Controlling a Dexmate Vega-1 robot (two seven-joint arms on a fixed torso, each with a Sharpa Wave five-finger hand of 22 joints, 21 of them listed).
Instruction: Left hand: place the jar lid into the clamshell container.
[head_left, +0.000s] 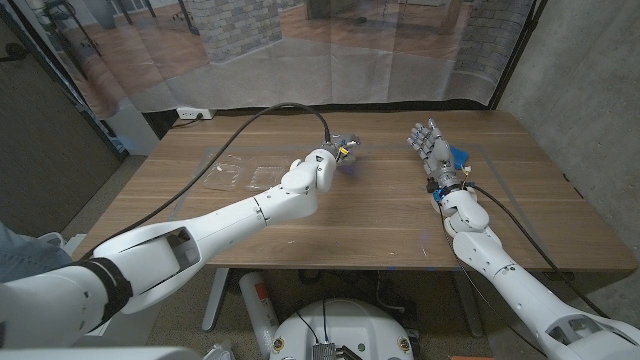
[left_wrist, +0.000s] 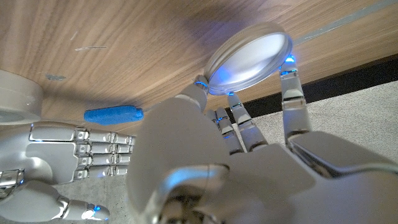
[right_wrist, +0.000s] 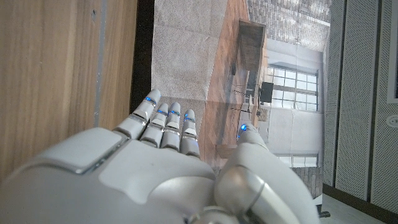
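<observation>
My left robot hand (left_wrist: 249, 155) pinches one round silvery metal jar lid (left_wrist: 250, 57) above the wood-grain bench (head_left: 380, 215); one clear plastic clamshell container (head_left: 245, 176) lies flat; my right robot hand (head_left: 428, 143) stands released.

The round silvery jar lid (left_wrist: 250, 57) looks like smooth metal with a soft sheen. The left hand (left_wrist: 205, 155) gripping it is glossy white plastic with metallic fingers (left_wrist: 293, 99). The brown wooden table (head_left: 330, 225) shows matt grain. On its left lies a clear, glossy plastic clamshell container (head_left: 243, 175).
</observation>
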